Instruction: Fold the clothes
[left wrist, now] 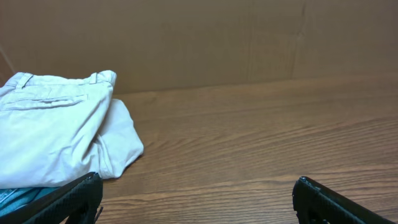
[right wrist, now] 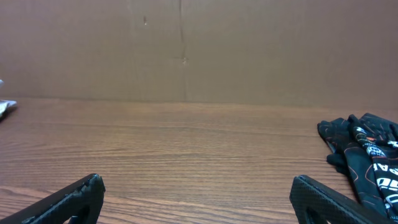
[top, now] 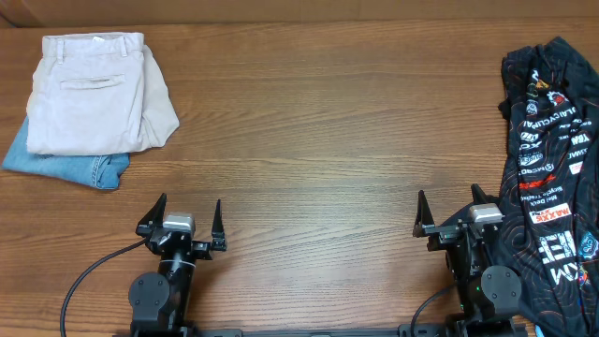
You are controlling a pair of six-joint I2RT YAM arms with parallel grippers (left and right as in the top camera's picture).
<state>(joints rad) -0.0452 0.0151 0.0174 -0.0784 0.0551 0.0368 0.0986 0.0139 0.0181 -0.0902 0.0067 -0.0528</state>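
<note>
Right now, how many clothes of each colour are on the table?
Black shirt: 1
Beige trousers: 1
Blue jeans: 1
Total: 3

The folded trousers [top: 89,92] lie at the far left corner of the table [top: 318,140], on top of the jeans [top: 70,167], which protrude at the near left side. The sports shirt [top: 552,159] lies along the right edge, from far to near. The left claw [top: 189,202] is at the near left, well apart from the trousers. The right claw [top: 448,197] is at the near right, just beside the sports shirt.
</note>
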